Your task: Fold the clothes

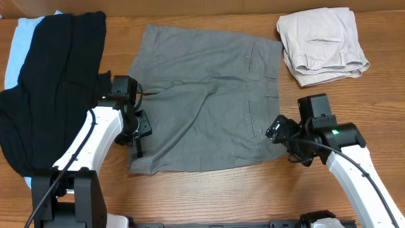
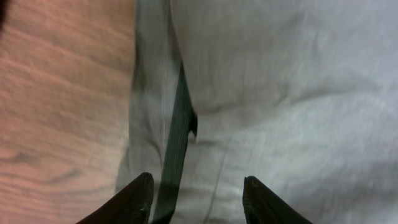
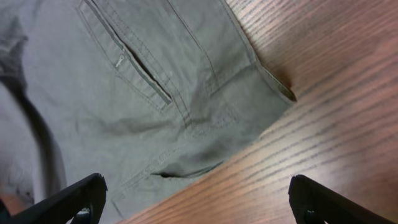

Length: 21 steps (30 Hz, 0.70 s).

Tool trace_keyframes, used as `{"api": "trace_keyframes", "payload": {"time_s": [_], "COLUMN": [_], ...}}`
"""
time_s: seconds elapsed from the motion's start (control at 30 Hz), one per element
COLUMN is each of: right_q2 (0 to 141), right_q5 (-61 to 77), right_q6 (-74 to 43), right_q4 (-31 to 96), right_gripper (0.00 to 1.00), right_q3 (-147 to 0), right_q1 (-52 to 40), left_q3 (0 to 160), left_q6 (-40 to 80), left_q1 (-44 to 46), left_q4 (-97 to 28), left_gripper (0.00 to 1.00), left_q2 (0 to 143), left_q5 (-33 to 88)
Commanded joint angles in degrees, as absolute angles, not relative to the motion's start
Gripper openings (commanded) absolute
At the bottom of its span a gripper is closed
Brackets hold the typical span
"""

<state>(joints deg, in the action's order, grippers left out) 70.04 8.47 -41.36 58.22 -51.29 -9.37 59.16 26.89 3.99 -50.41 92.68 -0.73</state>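
Shorts (image 1: pixel 202 101), grey-olive, flat mid-worktop (image 1: pixel 209 190), waistband rightward, hems leftward; left claw (image 2: pixel 198 196), jaws half apart, astride hem edge; right claw (image 3: pixel 199 202), jaws wide apart, empty, just beside waistband corner.

overhead: straight down, far, whole table (image 1: pixel 209 190). left wrist, right wrist: close, angled down; all three overlapping on grey-olive shorts (image 1: pixel 202 95).

Jaws of left gripper (image 2: pixel 198 185) half-parted, right gripper (image 3: pixel 196 183) wide.
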Motion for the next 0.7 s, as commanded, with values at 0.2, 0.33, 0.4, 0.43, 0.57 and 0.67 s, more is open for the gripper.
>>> {"api": "trace_keyframes", "payload": {"time_s": [0.2, 0.33, 0.4, 0.43, 0.57, 0.67], "right_q2": [72.36, 72.36, 72.36, 72.36, 72.36, 72.36], "right_q5": [7.49, 7.51, 7.51, 7.51, 7.53, 7.53], "right_q6": [-40.05, -40.05, -40.07, -40.07, -40.07, -40.07], "right_q4": [56.62, 56.9, 56.88, 56.86, 56.9, 56.88], "right_gripper": [0.97, 0.97, 0.97, 0.97, 0.97, 0.97], "right_q3": [-51.0, -51.0, -51.0, -51.0, -51.0, -51.0], "right_q1": [-9.26, -9.26, -9.26, -9.26, -9.26, -9.26], "left_q3": [58.87, 58.87, 58.87, 58.87, 58.87, 58.87], "left_q6": [27.24, 27.22, 27.16, 27.03, 27.0, 26.61], "left_q1": [3.77, 3.77, 3.75, 3.75, 3.75, 3.75], "left_q4": [-44.29, -44.1, -44.14, -44.05, -42.76, -41.43], "left_gripper": [0.43, 0.43, 0.44, 0.44, 0.43, 0.39], "left_q2": [96.66, 99.44, 100.57, 100.95, 101.19, 101.19], "left_q5": [-3.55, -3.4, -3.42, -3.42, -3.64, -3.9]}}
